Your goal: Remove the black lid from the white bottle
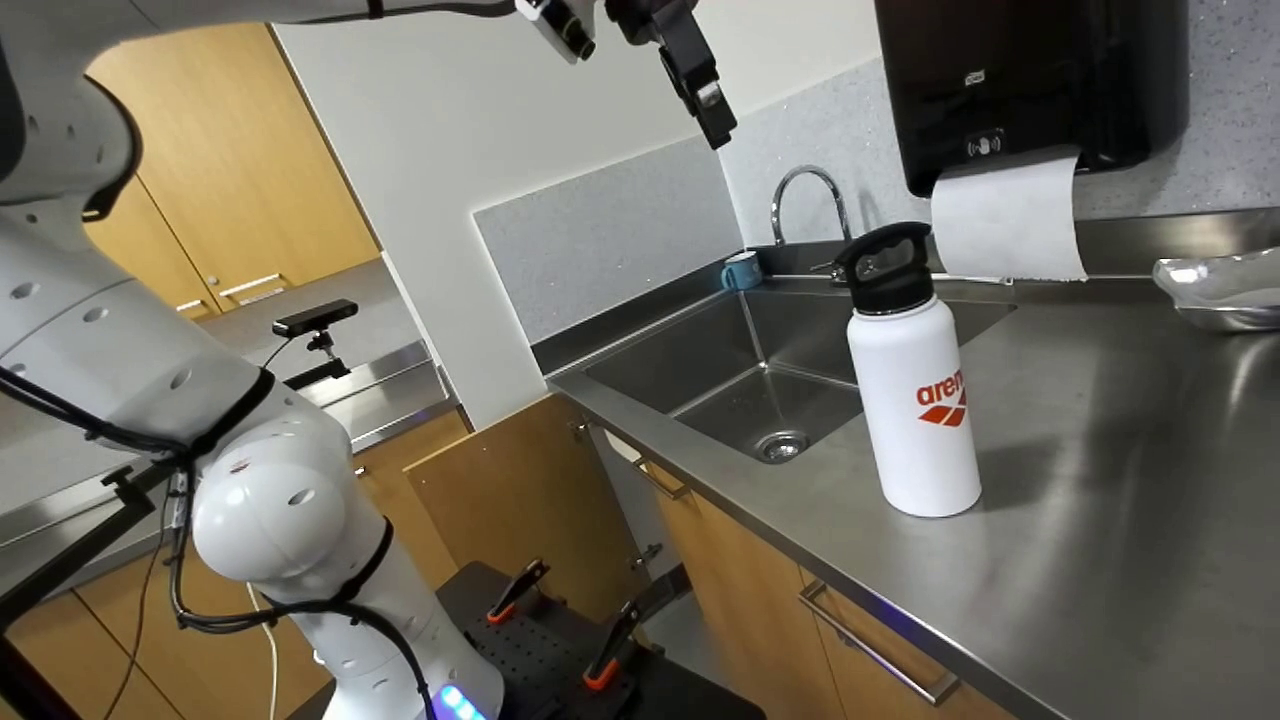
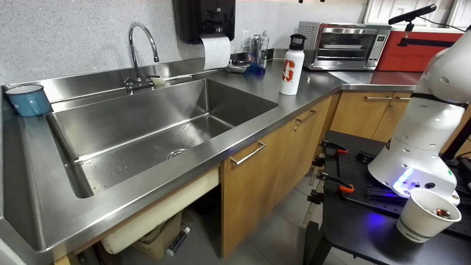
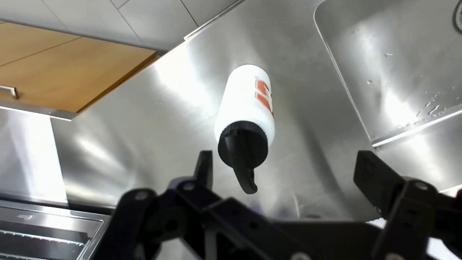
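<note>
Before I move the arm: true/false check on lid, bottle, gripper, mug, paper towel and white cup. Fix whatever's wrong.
1. The black lid is on the white bottle. True.
2. The white bottle stands upright on the steel counter. True.
3. The gripper is shut on the black lid. False: the gripper is open and apart from the black lid.
4. The blue mug stands inside the sink. False: the blue mug stands on the steel counter beside the sink.
5. A paper towel hangs from the black dispenser. True.
6. The white cup lies tipped on its side. False: the white cup stands upright on the black table.
</note>
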{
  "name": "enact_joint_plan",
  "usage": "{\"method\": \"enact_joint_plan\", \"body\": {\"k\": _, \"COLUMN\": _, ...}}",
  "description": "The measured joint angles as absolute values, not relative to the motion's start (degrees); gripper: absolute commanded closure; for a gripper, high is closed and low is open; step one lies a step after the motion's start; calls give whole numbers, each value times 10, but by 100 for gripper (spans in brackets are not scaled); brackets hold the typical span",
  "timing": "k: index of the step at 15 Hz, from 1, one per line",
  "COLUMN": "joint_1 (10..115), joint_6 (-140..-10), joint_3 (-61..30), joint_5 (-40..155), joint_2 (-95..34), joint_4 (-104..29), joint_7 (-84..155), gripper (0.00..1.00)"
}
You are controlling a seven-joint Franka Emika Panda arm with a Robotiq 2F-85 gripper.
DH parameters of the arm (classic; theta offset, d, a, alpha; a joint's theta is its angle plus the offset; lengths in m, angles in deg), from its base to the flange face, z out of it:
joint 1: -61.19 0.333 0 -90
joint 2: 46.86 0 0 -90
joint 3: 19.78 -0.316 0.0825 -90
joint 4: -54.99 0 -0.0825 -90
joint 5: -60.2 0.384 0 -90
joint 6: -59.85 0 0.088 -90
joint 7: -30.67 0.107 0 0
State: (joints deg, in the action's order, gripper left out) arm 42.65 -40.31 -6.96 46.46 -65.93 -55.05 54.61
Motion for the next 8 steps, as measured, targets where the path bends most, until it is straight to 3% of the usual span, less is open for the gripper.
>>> {"method": "enact_joint_plan", "body": {"k": 8, "joint_1": 427, "joint_6": -404, "joint_3": -64, "joint_5": 461, "joint_2": -651, "joint_4": -549, "joint_7": 541, "gripper": 0}}
